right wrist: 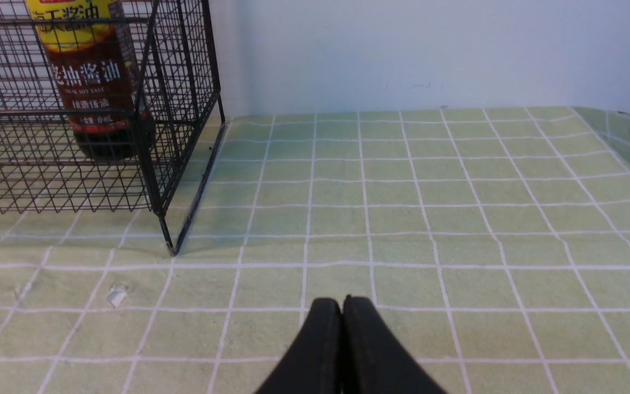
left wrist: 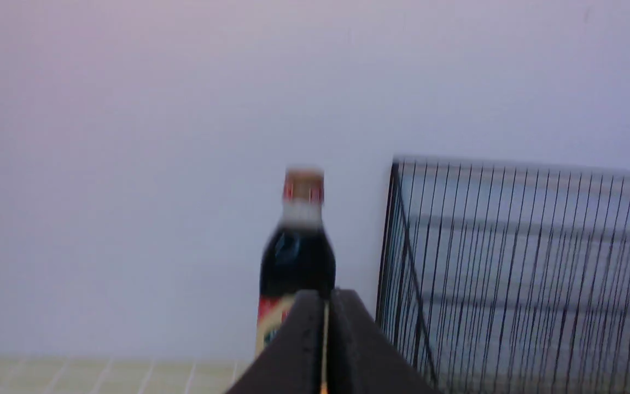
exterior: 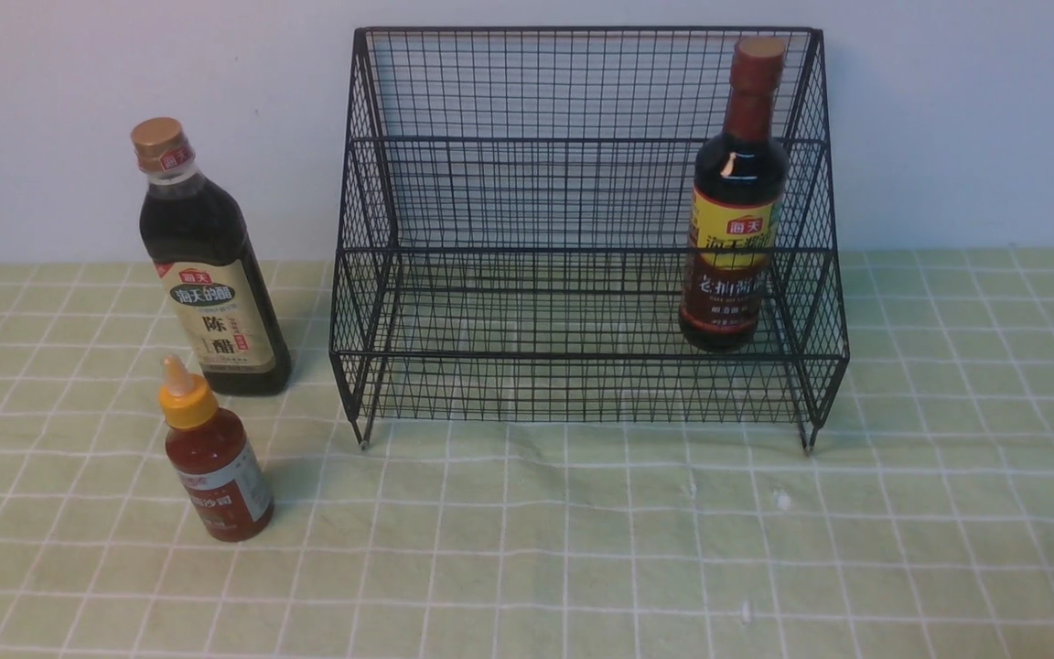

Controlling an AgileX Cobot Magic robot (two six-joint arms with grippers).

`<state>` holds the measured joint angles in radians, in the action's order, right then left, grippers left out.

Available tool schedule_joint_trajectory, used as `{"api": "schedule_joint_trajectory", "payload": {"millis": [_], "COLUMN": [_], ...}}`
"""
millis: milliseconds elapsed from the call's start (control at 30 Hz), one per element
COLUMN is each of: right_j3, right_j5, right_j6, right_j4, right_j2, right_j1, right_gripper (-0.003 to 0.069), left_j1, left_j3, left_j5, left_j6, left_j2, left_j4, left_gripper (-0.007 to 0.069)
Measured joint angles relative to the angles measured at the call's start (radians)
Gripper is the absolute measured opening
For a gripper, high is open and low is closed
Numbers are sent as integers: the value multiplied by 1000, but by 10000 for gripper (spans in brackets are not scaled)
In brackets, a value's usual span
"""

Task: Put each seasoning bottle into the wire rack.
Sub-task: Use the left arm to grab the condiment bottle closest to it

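Left end effector clenched, empty, nearer; gold-cap bottle upright at its 12 o'clock, on table, 9 o'clock of wire rack. Right end effector clenched; yellow-label bottle racked.

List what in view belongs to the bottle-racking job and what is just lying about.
Job: wire rack; yellow-label bottle, already standing in the rack; gold-cap bottle and small red-sauce bottle, both outside it, to its left.
Lying about: green checked tablecloth; white scrap on it.
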<state>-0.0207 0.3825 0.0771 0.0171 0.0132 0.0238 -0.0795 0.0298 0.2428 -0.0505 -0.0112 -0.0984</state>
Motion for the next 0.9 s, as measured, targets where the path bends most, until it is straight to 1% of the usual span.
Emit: {"api": "schedule_joint_trajectory", "payload": {"millis": [100,267,433,567,600,667,733,767,800,833,900], "right_j3": [0,0,0,0,0,0,0,0,0,0,0], "right_j5": [0,0,0,0,0,0,0,0,0,0,0], "right_j6": [0,0,0,9,11,12,12,12,12,13,13], "right_j4": [0,0,0,0,0,0,0,0,0,0,0], "right_j2": [0,0,0,0,0,0,0,0,0,0,0], "right_j1": [0,0,0,0,0,0,0,0,0,0,0], "right_gripper": [-13,-13,-13,-13,-13,-13,-13,-13,-13,-13,-13], "left_j1": [0,0,0,0,0,0,0,0,0,0,0], "left_j3": [-1,-5,-101,-186,-196,-233,-256,-258,-275,-288,-307], "left_j5": [152,185,200,274,288,329,368,375,398,424,471], "left_j6": [-7,-29,-131,-220,-227,-241,-242,-242,-241,-235,-203], "left_j2": [25,163,449,679,711,832,916,925,987,1039,1111], "left_j4": [1,27,188,348,365,405,414,414,413,408,389], "left_gripper": [-6,-4,51,149,169,250,327,334,385,424,474]}}
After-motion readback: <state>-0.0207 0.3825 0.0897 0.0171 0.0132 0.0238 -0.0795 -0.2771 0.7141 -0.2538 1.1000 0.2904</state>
